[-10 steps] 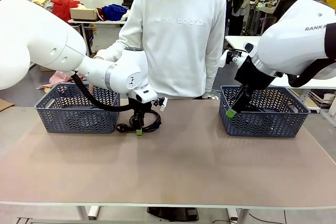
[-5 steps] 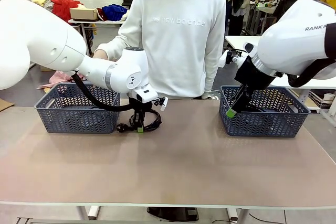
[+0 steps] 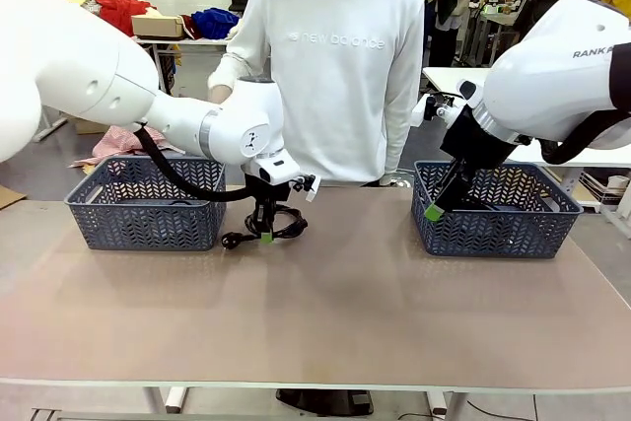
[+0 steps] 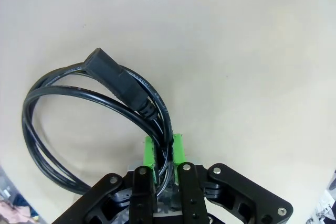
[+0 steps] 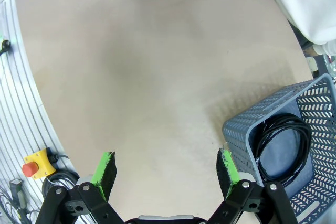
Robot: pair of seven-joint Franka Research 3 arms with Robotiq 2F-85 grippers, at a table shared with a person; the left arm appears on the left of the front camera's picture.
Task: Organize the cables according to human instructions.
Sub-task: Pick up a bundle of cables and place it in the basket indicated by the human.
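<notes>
The left end effector has just pressed its green pads together on a cable. A second ago the pads were still apart around the cord. Now they pinch a few strands of the loop, which keeps them slightly apart. The arm has also come up a little, and the cable has come up with it. In the front view most of the loop now hangs just off the counter, near the far edge, in front of the person. The plug end droops lowest and looks to be touching the counter or almost touching it. In the left wrist view the loop hangs out from the pads, with a black plug on top of it.

So the pick-up looks done. I think the next job is to carry this cable to a basket. One basket sits by the far left corner. The other basket sits by the far right corner. I cannot tell from here which one the person wants.

The right end effector has not moved. Its pads are spread wide with nothing between them. It hangs by the near left corner of the right basket. Inside that basket lies another coiled cable.
</notes>
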